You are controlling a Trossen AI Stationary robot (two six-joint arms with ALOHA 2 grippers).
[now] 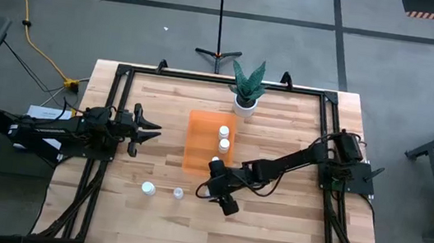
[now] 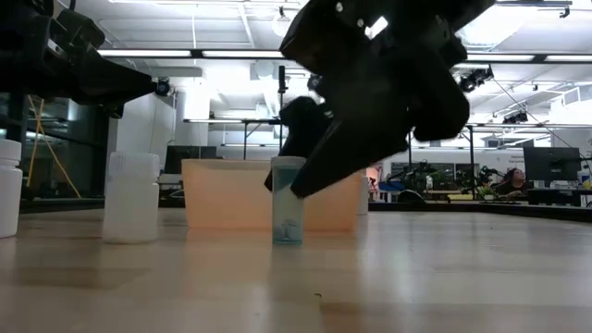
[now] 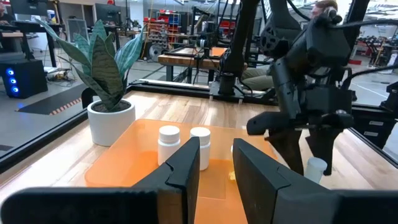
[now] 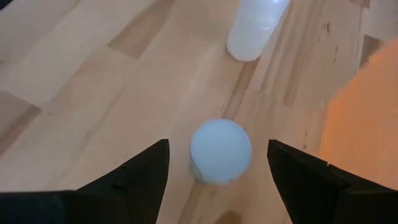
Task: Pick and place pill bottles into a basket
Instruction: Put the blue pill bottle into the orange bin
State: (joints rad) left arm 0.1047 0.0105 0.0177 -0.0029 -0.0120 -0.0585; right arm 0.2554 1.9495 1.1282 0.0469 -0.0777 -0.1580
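Starting at the front of the table [image 1: 270, 228]: spotting two pill bottles [image 1: 147, 188] standing upright on the bare wood, well apart from the basket, the leftmost being cut off by the frame edge in the low view. Finding a third bottle [image 2: 288, 213] near them, also upright, sitting directly beneath the right gripper [image 4: 217, 149] and being mostly hidden by it in the high view. Straddling that bottle's cap with fingers [image 4: 134, 180] spread wide, touching nothing on either side, going by the right wrist view. Filling much of the low view with the dark wrist, so not being able to judge the height above the cap.

Moving back: reaching the basket [image 1: 196, 156], lying flat at mid-table and holding three more bottles [image 1: 224, 131], upright and close together toward its right part. Counting six bottles in view.

Looking left: noting the left gripper [image 1: 149, 132] hanging near the table's left side, level with the basket but apart from it, claw parted and gripping nothing.

Ending at the far edge with the plant pot [image 1: 244, 103], just behind the basket. Beyond that, making out only benches and a person [image 2: 514, 181], small and partly hidden
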